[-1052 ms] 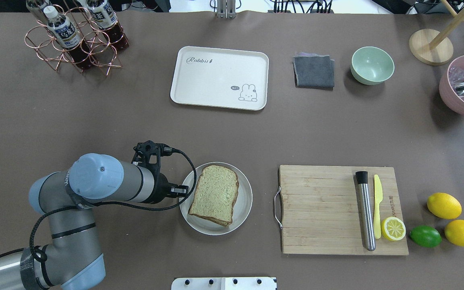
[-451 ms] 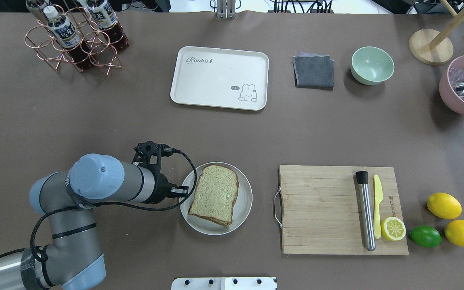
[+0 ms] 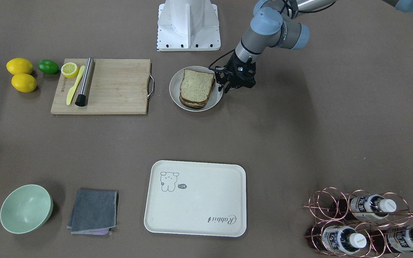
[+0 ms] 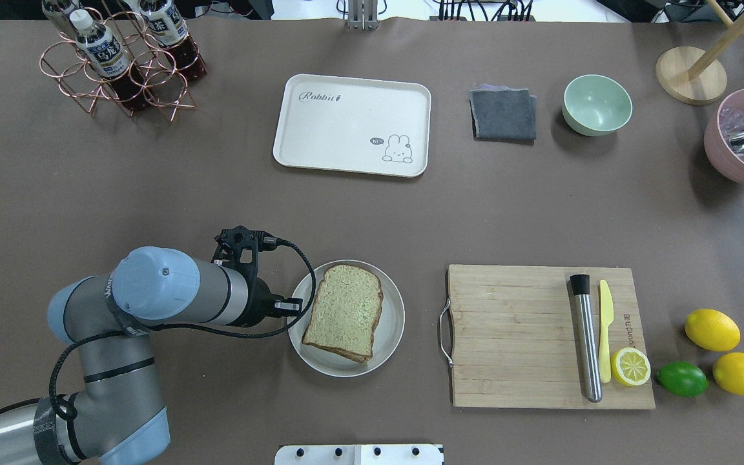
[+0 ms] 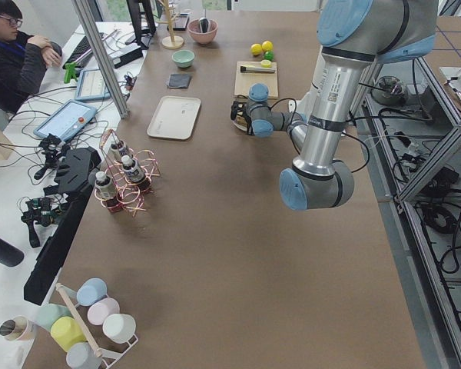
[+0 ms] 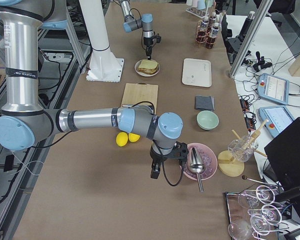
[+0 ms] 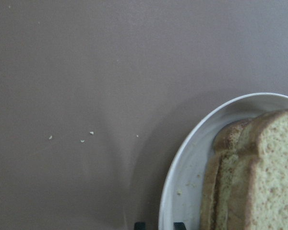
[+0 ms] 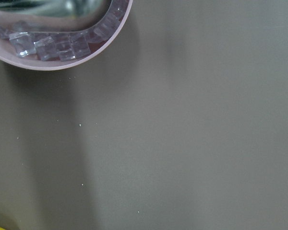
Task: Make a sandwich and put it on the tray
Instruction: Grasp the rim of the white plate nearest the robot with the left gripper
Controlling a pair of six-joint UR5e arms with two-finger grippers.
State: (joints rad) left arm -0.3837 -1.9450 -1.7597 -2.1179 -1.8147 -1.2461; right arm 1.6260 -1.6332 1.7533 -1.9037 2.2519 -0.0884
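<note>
Front-facing: sandwich (image 3: pixel 196 87) stacked on white plate (image 3: pixel 174 87); left gripper (image 3: pixel 226 88) points down at plate rim, on sandwich's robot-left side; tray (image 3: pixel 199 204) well apart, across table.
Overhead: sandwich long axis runs near-to-far, slightly tilted; left arm nearer.
Left wrist: fingertips (image 7: pixel 139 225) narrowly parted astride rim; clamped or not, cannot tell.
Right exterior: right gripper (image 6: pixel 155 170) far off by pink bowl (image 6: pixel 211 156); wide open.

My brown tabletop (image 4: pixel 540 213) has an aluminium post (image 5: pixel 101 54) at its far edge, white side desk (image 5: pixel 15 165) with tablet (image 5: pixel 64 119) beyond, even light.
</note>
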